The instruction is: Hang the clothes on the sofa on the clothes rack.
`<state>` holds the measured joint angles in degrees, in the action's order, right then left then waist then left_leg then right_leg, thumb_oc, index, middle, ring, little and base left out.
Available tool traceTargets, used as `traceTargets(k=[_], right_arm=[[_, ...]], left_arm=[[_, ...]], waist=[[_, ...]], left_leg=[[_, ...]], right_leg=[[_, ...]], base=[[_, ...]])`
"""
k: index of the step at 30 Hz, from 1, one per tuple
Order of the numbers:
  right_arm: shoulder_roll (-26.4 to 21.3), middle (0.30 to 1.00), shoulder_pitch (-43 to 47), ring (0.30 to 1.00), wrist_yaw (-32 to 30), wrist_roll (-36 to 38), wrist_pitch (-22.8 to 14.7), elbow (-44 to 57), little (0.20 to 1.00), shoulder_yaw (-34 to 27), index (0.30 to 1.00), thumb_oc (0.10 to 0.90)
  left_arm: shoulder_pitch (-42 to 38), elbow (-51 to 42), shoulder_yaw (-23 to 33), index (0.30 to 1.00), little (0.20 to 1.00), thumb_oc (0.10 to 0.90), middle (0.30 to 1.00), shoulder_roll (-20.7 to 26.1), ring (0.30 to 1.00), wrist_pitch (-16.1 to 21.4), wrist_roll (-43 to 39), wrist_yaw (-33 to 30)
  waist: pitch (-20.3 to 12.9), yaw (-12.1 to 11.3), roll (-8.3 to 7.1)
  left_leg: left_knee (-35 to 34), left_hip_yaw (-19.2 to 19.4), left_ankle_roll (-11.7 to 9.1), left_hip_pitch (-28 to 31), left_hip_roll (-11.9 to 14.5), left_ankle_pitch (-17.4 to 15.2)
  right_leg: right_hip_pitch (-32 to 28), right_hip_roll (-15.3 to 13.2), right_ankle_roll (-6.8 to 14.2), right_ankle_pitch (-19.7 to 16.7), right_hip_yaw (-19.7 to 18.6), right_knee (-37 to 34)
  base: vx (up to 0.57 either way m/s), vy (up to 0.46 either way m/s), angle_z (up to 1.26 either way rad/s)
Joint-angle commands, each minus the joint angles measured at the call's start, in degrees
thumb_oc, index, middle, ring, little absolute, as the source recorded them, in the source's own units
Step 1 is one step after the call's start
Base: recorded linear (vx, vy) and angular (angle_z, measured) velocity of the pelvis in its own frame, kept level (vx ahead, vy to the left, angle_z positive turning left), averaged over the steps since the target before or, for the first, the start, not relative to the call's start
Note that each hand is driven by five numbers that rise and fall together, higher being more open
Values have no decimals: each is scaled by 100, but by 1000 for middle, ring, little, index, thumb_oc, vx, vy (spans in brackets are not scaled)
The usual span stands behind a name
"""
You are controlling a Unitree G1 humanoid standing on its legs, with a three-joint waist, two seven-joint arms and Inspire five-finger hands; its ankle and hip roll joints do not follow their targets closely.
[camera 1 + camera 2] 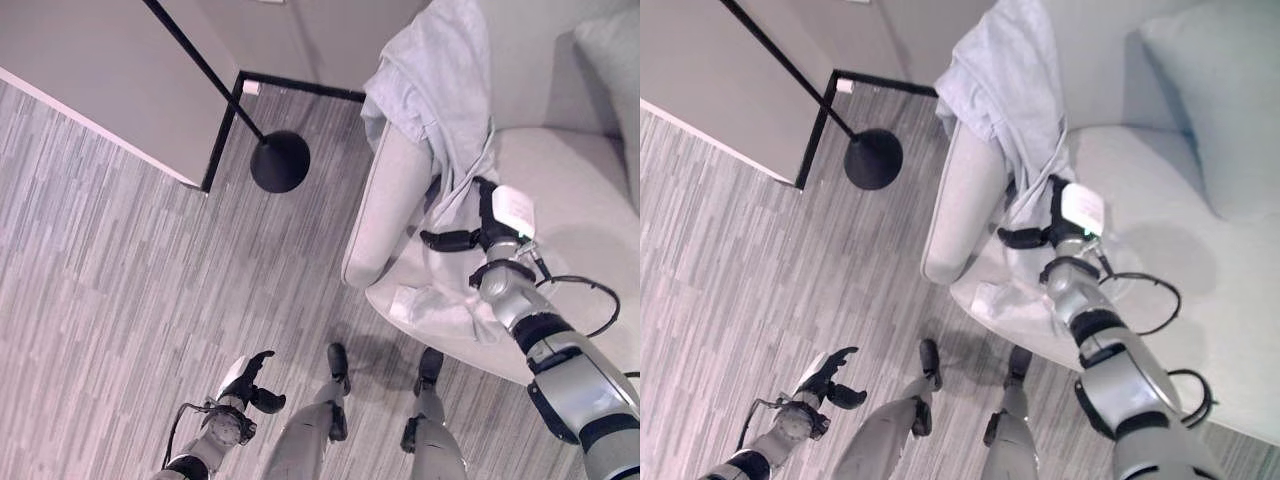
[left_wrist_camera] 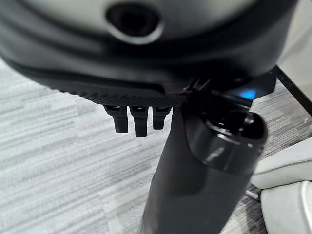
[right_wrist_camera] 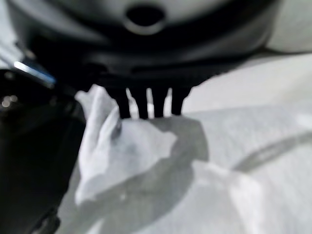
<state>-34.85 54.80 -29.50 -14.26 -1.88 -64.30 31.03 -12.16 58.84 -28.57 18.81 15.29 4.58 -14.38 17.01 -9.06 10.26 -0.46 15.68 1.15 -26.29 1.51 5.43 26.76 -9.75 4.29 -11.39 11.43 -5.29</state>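
Observation:
A pale grey garment (image 1: 440,80) hangs over the sofa's armrest (image 1: 385,200) and trails down onto the seat (image 1: 570,200). My right hand (image 1: 487,232) lies on the garment's lower part, open, with its thumb spread out to the side. In the right wrist view its straight fingers (image 3: 146,102) press on the cloth (image 3: 126,151), and a raised fold sits between them and the thumb. The clothes rack is a black pole on a round black base (image 1: 280,162), standing on the floor left of the sofa. My left hand (image 1: 245,385) hangs low over the floor, open and holding nothing.
A light cushion (image 1: 1220,100) leans at the sofa's back right. A pale wall panel (image 1: 100,70) with a black floor frame (image 1: 225,120) runs behind the rack base. Striped grey flooring (image 1: 120,300) spreads between the rack and the sofa.

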Motion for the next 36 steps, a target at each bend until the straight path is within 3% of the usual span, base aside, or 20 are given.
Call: traceTargets(k=[1,5,6,16,21,22,23,24,27,28,29,33,36], right_arm=[[-103,900,861,900,-182,336,-234,-264,900,133,900,800],[196,900,894,900,321,472,-236,-313,900,469,900,800],[268,314,879,314,453,501,-236,-323,314,522,314,409],[683,300,400,300,872,758,-278,-117,300,528,300,400],[952,300,-727,300,962,1691,-509,962,300,-73,300,400],[1050,300,-977,300,1027,2020,-583,1067,300,-194,300,400],[1336,300,-1610,300,1346,3420,-814,1378,300,-650,300,400],[1334,300,-1617,300,1350,3425,-813,1382,300,-652,300,400],[1578,300,-2155,300,1736,4757,-1071,1840,300,-1051,300,400],[1753,300,-2467,300,2002,5533,-1236,2272,300,-1219,300,400],[1752,300,-2477,300,2004,5536,-1235,2278,300,-1219,300,400],[2150,300,-2652,300,2263,6863,-1678,3111,300,-1614,300,400],[2297,300,-2602,300,2254,7146,-1829,3378,300,-1740,300,400]], left_arm=[[-106,-104,-246,900,900,800,900,532,900,212,15,-251],[-153,-32,-250,900,900,800,900,501,900,186,12,-230],[-172,-20,-248,900,900,800,900,500,900,180,24,-215],[-213,89,-224,900,900,800,900,499,900,84,283,-192],[-181,252,25,900,900,800,900,384,900,-87,366,-266],[-185,296,58,900,900,800,900,349,900,-129,371,-270],[-159,332,93,900,900,800,900,308,900,-209,433,-277],[-156,331,90,900,900,800,900,310,900,-210,433,-277],[-72,253,101,900,900,800,900,298,900,-243,473,-240],[26,160,93,900,900,800,900,300,900,-260,509,-219],[32,157,91,900,900,800,900,301,900,-261,509,-219],[297,150,76,900,900,800,900,255,900,-318,593,-177],[370,178,65,900,900,800,900,233,900,-344,618,-158]], waist=[[45,-15,-384],[70,-60,-377],[72,-63,-386],[71,37,-524],[54,227,-725],[44,263,-758],[-2,321,-819],[-2,318,-820],[-57,346,-853],[-96,370,-863],[-97,370,-863],[-212,361,-855],[-243,341,-841]], left_leg=[[751,-63,-623,-331,388,-421],[835,-93,-596,-474,389,-452],[844,-102,-595,-493,384,-461],[880,-145,-570,-527,359,-516],[904,-130,-562,-346,379,-601],[913,-131,-563,-306,392,-613],[913,-117,-570,-163,416,-637],[911,-116,-570,-157,416,-637],[814,-124,-589,28,431,-605],[731,-117,-608,163,458,-567],[726,-118,-608,170,457,-565],[546,-126,-670,473,497,-466],[467,-134,-682,586,505,-430]], right_leg=[[-332,-825,688,271,-129,309],[-237,-838,694,237,-125,328],[-231,-843,694,233,-111,328],[-250,-863,708,205,-40,343],[-397,-849,695,226,-29,388],[-428,-850,693,232,-17,400],[-561,-853,685,250,8,408],[-567,-854,685,250,9,405],[-722,-847,696,262,44,378],[-824,-848,707,278,64,364],[-831,-849,707,278,65,361],[-1100,-817,712,322,137,309],[-1194,-804,706,334,140,273]], base=[[-16,32,2],[1,14,4],[2,18,4],[2,24,5],[-2,3,1],[-46,-32,-4],[-37,-29,-1],[-38,-27,1],[-34,-19,1],[-32,-16,-1],[-40,-24,1],[-36,-28,-2],[-19,-11,0]])
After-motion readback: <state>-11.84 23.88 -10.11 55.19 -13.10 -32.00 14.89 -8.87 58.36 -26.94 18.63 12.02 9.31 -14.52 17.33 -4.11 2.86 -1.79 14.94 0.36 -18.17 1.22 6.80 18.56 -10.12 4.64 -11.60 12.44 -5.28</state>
